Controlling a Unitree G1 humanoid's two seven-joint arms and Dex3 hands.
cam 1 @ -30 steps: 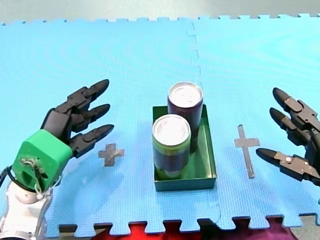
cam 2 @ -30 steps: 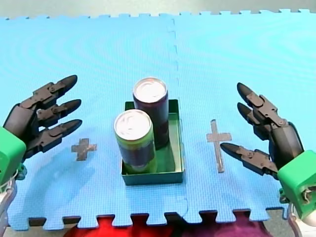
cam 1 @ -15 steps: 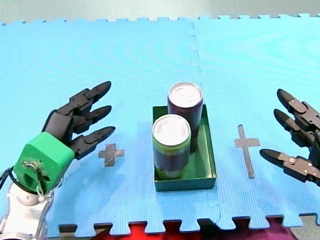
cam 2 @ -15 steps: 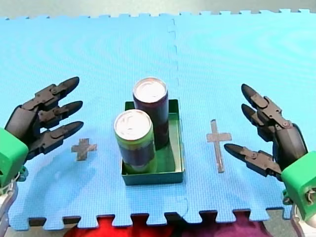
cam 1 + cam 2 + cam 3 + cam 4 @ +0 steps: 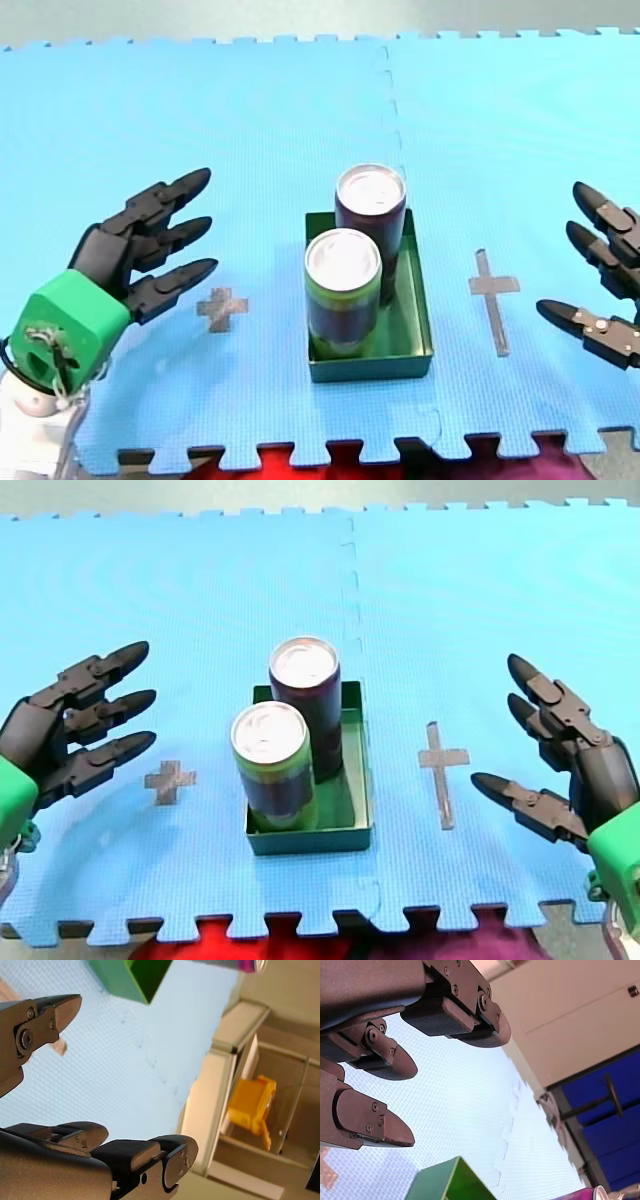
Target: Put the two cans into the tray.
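Left hand [image 5: 130, 250] unclenched, holding nothing, left of tray [image 5: 370, 366]; right hand [image 5: 565, 770] likewise, right of tray. Green can [image 5: 343, 295], purple can [image 5: 372, 215] upright inside tray, green nearer.

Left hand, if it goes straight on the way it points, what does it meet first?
Probably the green can, the nearer of two in the tray. The left hand, left of the tray, points across bare mat toward them; depth is unclear, so it could reach the purple can instead.

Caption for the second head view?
Green can and dark can stand in tray; left hand, right hand open either side.
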